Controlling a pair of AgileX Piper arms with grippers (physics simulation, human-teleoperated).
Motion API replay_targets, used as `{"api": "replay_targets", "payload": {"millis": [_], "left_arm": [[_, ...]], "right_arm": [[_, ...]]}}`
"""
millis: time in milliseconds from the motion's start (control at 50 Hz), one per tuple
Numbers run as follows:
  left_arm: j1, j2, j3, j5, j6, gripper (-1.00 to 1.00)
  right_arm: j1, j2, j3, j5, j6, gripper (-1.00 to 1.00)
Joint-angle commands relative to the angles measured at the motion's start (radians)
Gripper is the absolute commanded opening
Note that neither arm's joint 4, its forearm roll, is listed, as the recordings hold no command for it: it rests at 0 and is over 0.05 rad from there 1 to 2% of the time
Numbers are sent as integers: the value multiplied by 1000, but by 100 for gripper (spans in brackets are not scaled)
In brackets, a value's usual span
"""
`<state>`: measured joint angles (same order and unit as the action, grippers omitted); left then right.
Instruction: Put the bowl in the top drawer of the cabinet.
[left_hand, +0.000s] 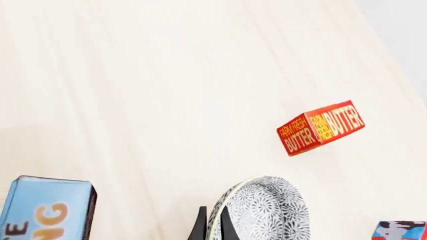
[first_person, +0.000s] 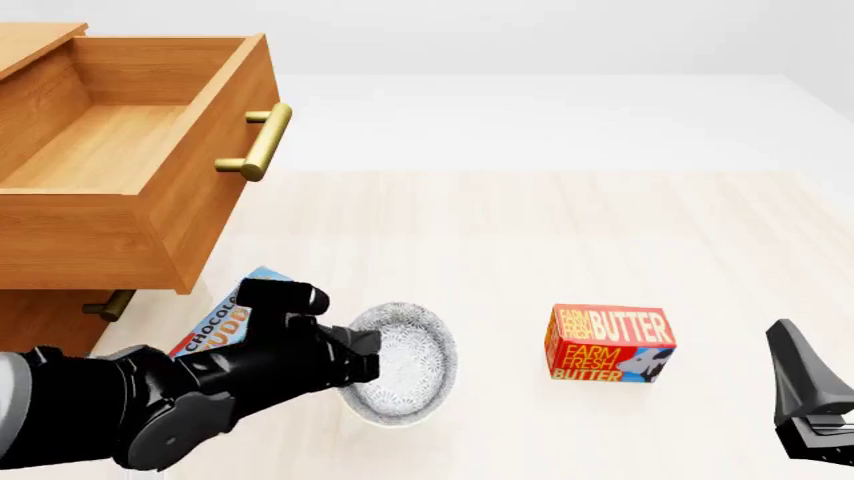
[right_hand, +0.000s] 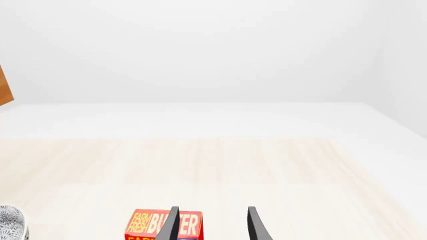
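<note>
One bowl (first_person: 407, 362), one red butter box (first_person: 610, 345), one blue chocolate box (first_person: 220, 322) and one cabinet (first_person: 54, 310) are on the table (first_person: 534, 230); two drawers show, the top drawer (first_person: 127, 150) pulled fully out and the lower one marked only by its brass handle (first_person: 110, 304). The left claw (first_person: 363, 362) pinches the bowl's near rim between narrowly spread fingers (left_hand: 200, 227), the bowl tilted on edge beside the chocolate box, below and in front of the top drawer. The right claw (right_hand: 212, 225) holds nothing, its fingers parted, near the butter box without touching it.
</note>
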<state>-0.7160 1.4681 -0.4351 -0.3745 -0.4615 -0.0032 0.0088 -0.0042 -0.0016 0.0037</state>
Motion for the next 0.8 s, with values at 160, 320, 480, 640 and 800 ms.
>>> {"api": "replay_targets", "payload": {"millis": [160,320,480,640,800], "left_arm": [[-28,-111,-9,60,105,-100],[-48,-146,-12,81,125,-100],[-52,-198,-4,104,141,-100],[-60,-259,1,138,163,-100],[-60,-308,11,158,185,-100]], "right_arm": [[0,0,0,0,0,100],[0,0,0,0,0,100],[0,0,0,0,0,100],[0,0,0,0,0,100],[0,0,0,0,0,100]]}}
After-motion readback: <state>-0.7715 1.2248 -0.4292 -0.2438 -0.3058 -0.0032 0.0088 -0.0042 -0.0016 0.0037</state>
